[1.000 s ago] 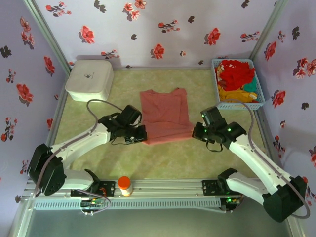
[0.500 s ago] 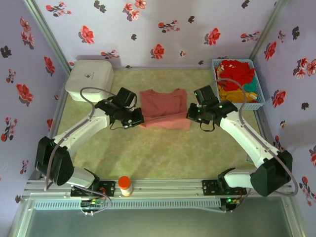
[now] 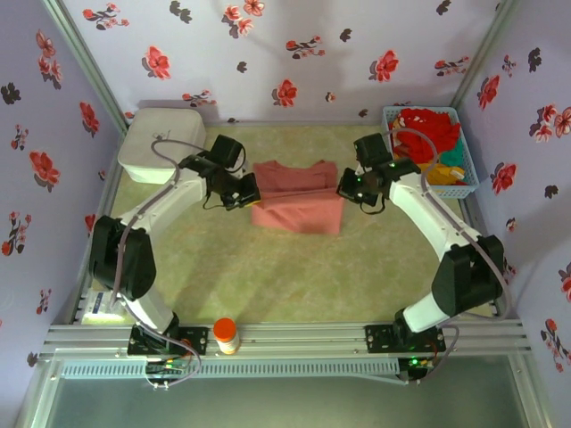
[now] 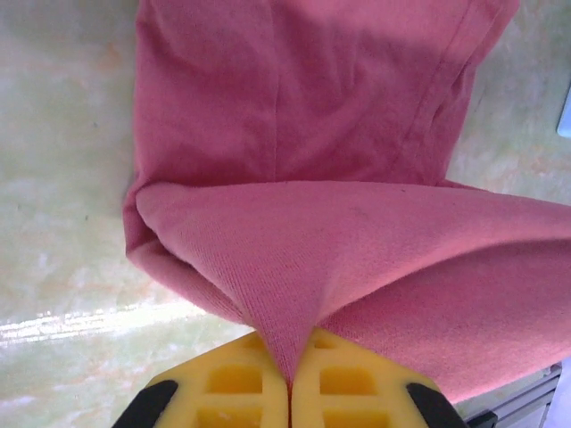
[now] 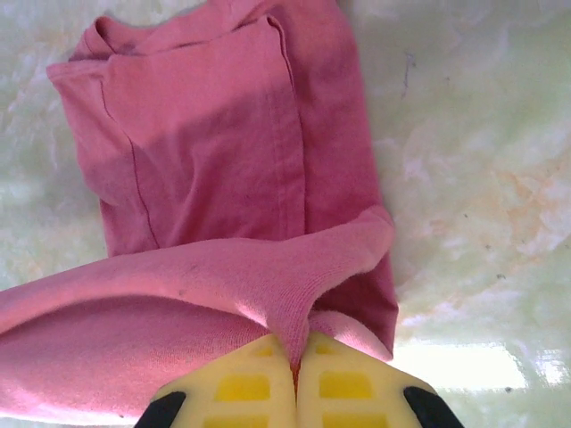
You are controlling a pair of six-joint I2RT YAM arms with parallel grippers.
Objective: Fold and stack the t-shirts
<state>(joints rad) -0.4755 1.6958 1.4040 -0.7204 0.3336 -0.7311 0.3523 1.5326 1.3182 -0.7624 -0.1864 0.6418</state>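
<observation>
Both arms have carried the near hem of the pink t-shirt (image 3: 299,203) away from me, toward its collar, halving its length on the table (image 3: 268,276). My left fingers (image 4: 236,385) and right fingers (image 5: 241,388) are each pinched tight on a hem corner, with cloth tented up between them. The fold is half made and the hem is not yet laid down. Red, yellow and teal t-shirts (image 3: 426,134) wait crumpled in the lattice basket (image 3: 433,190). Cloth: soft matte knit with stitched seams.
</observation>
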